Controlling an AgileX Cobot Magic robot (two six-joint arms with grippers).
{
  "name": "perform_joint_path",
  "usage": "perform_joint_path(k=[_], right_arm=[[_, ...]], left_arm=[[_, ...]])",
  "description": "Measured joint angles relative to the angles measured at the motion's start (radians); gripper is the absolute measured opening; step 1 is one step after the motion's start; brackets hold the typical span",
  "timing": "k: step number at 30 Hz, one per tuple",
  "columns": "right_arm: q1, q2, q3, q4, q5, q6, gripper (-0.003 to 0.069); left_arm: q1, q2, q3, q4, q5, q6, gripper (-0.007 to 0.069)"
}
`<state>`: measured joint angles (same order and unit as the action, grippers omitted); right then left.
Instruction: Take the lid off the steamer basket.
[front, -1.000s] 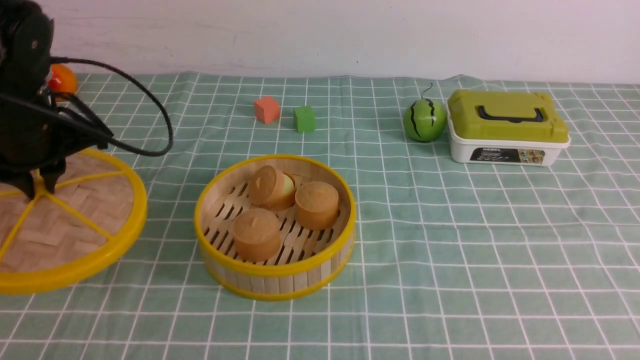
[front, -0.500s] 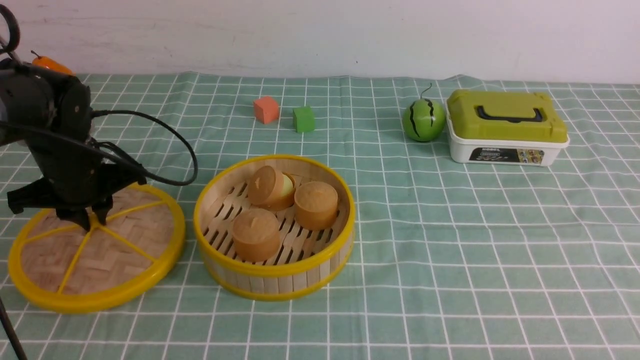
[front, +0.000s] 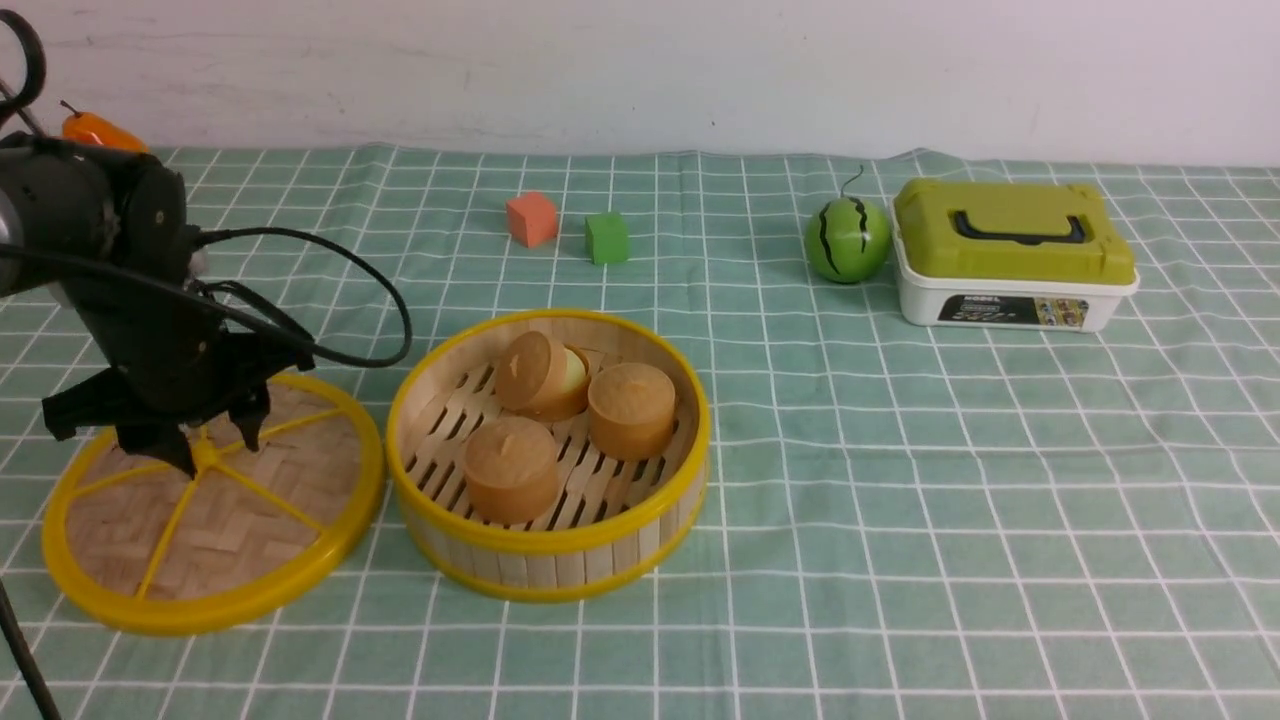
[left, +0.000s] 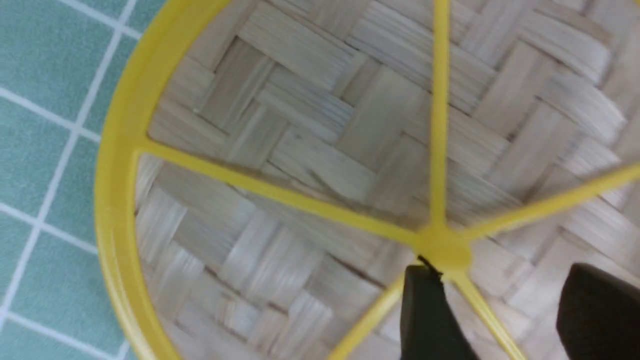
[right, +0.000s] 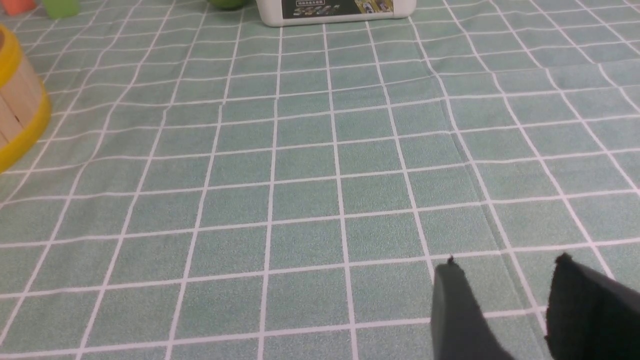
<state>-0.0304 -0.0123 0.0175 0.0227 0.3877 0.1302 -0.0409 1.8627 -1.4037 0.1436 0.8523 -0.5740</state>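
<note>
The lid (front: 230, 530), a woven bamboo disc with yellow rim and spokes, lies on the cloth just left of the steamer basket (front: 560, 560), its rim close to the basket's wall. The basket is uncovered and holds three round brown cakes (front: 630, 408). My left gripper (front: 218, 445) hovers over the lid's centre with its fingers apart. In the left wrist view the lid (left: 300, 125) fills the frame and its centre knob (left: 444, 248) sits by one fingertip, not between the two; the gripper (left: 500, 272) is open. My right gripper (right: 505, 265) is open above bare cloth, out of the front view.
A red cube (front: 532, 219) and a green cube (front: 607, 238) sit behind the basket. A toy watermelon (front: 848, 239) and a white box with olive-green lid (front: 1012, 255) stand at the back right. An orange fruit (front: 90, 130) lies at the back left.
The left arm carried the lid down and rightward toward the basket, set it on the cloth, and its fingers have opened off the knob.
</note>
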Motion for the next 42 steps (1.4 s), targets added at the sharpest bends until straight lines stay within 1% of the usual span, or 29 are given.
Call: perform_joint_path(k=[2, 3, 4, 5, 6, 9, 10, 11, 12, 13, 14, 15, 19, 20, 21, 25, 26, 27, 29, 32, 34, 42], right_arm=[[0.0, 0.0, 0.0, 0.0, 0.0, 0.0, 0.0241], [0.0, 0.0, 0.0, 0.0, 0.0, 0.0, 0.0241], [0.0, 0.0, 0.0, 0.0, 0.0, 0.0, 0.0241], [0.0, 0.0, 0.0, 0.0, 0.0, 0.0, 0.0241], [0.0, 0.0, 0.0, 0.0, 0.0, 0.0, 0.0241], [0.0, 0.0, 0.0, 0.0, 0.0, 0.0, 0.0241], [0.0, 0.0, 0.0, 0.0, 0.0, 0.0, 0.0241], [0.0, 0.0, 0.0, 0.0, 0.0, 0.0, 0.0241], [0.0, 0.0, 0.0, 0.0, 0.0, 0.0, 0.0241], [0.0, 0.0, 0.0, 0.0, 0.0, 0.0, 0.0241], [0.0, 0.0, 0.0, 0.0, 0.0, 0.0, 0.0241], [0.0, 0.0, 0.0, 0.0, 0.0, 0.0, 0.0241], [0.0, 0.0, 0.0, 0.0, 0.0, 0.0, 0.024], [0.0, 0.0, 0.0, 0.0, 0.0, 0.0, 0.024], [0.0, 0.0, 0.0, 0.0, 0.0, 0.0, 0.024], [0.0, 0.0, 0.0, 0.0, 0.0, 0.0, 0.024], [0.0, 0.0, 0.0, 0.0, 0.0, 0.0, 0.024], [0.0, 0.0, 0.0, 0.0, 0.0, 0.0, 0.024], [0.0, 0.0, 0.0, 0.0, 0.0, 0.0, 0.024], [0.0, 0.0, 0.0, 0.0, 0.0, 0.0, 0.024], [0.0, 0.0, 0.0, 0.0, 0.0, 0.0, 0.0241], [0.0, 0.0, 0.0, 0.0, 0.0, 0.0, 0.0241]], left_arm=[[0.0, -0.066, 0.0, -0.009, 0.037, 0.066, 0.033], [0.0, -0.074, 0.0, -0.01, 0.04, 0.072, 0.0325], [0.0, -0.138, 0.0, -0.013, 0.076, 0.11, 0.028], [0.0, -0.146, 0.0, -0.013, 0.081, 0.113, 0.0273], [0.0, -0.214, 0.0, -0.015, 0.115, 0.137, 0.0208], [0.0, -0.327, 0.0, -0.026, 0.202, 0.161, 0.0084], [0.0, -0.391, 0.001, -0.031, 0.244, 0.166, 0.0019], [0.0, -0.44, 0.006, -0.039, 0.27, 0.171, -0.0013], [0.0, -0.44, 0.007, -0.041, 0.275, 0.171, -0.0013], [0.0, -0.536, 0.032, -0.069, 0.292, 0.197, -0.0013], [0.0, -0.547, 0.036, -0.073, 0.293, 0.201, -0.0013], [0.0, -0.64, 0.079, -0.116, 0.282, 0.241, -0.0013], [0.0, -0.884, 0.244, -0.265, 0.185, 0.386, -0.0013], [0.0, -0.897, 0.266, -0.284, 0.171, 0.393, -0.0013], [0.0, -1.004, 0.36, -0.359, 0.114, 0.458, -0.0013], [0.0, -1.195, 0.59, -0.538, -0.03, 0.574, -0.0013], [0.0, -1.264, 0.674, -0.599, -0.084, 0.61, -0.0013], [0.0, -1.273, 0.686, -0.607, -0.101, 0.616, -0.0013], [0.0, -1.362, 0.795, -0.675, -0.193, 0.666, -0.0013], [0.0, -1.449, 0.903, -0.722, -0.296, 0.695, -0.0013], [0.0, -1.476, 0.941, -0.729, -0.331, 0.698, -0.0013], [0.0, -1.491, 1.018, -0.737, -0.344, 0.701, -0.0013]])
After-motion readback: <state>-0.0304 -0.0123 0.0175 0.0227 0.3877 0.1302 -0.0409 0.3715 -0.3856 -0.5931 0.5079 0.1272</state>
